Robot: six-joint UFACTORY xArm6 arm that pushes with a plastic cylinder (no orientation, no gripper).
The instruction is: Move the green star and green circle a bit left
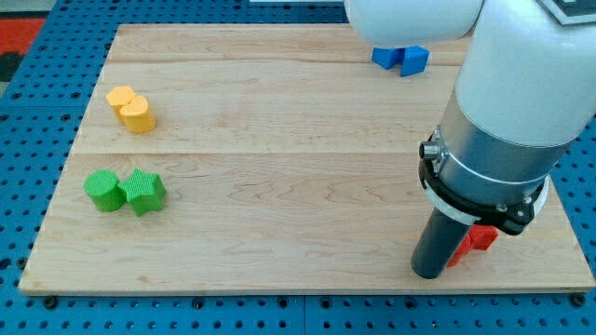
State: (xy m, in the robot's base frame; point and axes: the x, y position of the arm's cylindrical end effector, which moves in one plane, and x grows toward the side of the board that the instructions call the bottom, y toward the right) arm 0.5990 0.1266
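Blue pegboard frames your bench (279, 140), a pale wooden board that fills most of the view. Biggest thing on it is the arm (507, 121), white and grey, coming in from the view's top right. It carries no jaws at all — only a dark rod, so there is nothing to spread or pinch. My tip (428, 274) sits near the board's bottom right corner, just beside a red block (477, 239) that the rod partly hides; you cannot tell its shape, nor whether the two touch.

Your task pair lies well apart from the tip, at the view's lower left: the green circle (103, 190) and, touching it on its right, the green star (145, 192). Above them sit two yellow blocks (131, 109), pressed together. Two blue blocks rest at the top edge, half under the arm.

By my reading, the push has not begun; the step in hand is the approach. Next you need to cross the board and set the tip just right of the star, level with the pair's middle. Then push left — briefly, since the board's left edge is near and the star should drive the circle ahead of it.
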